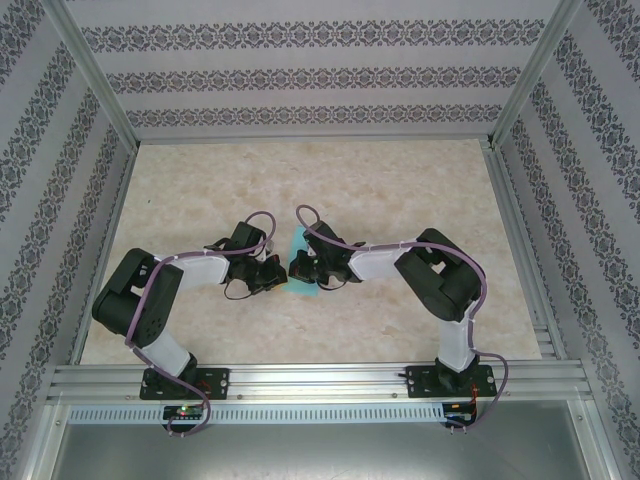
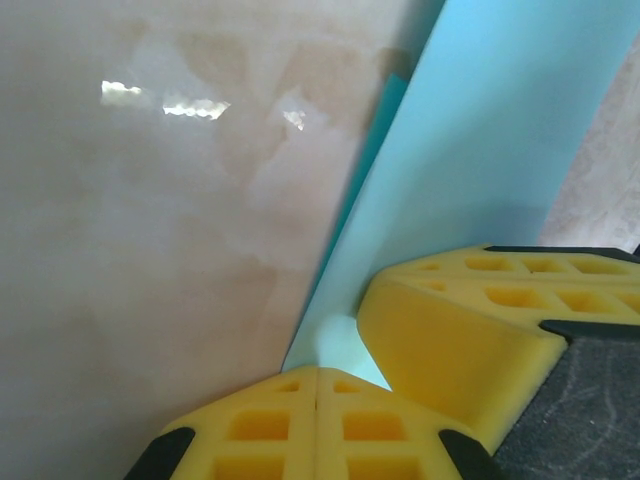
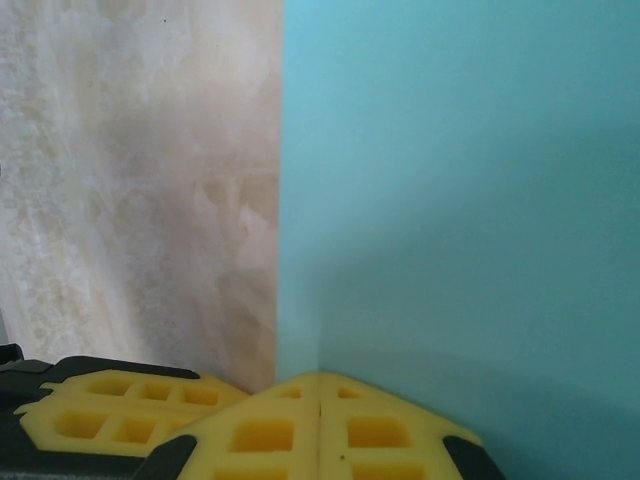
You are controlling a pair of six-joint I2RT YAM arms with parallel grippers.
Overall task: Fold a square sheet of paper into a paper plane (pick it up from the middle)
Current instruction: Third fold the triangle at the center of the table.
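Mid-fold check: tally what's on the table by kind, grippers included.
Light-blue paper: 1
Grippers: 2, left gripper and right gripper, both shut
Total: 3

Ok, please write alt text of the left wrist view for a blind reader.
Light-blue paper runs up to the top right from the shut yellow fingers of the left gripper, over a beige table; the right gripper alongside.
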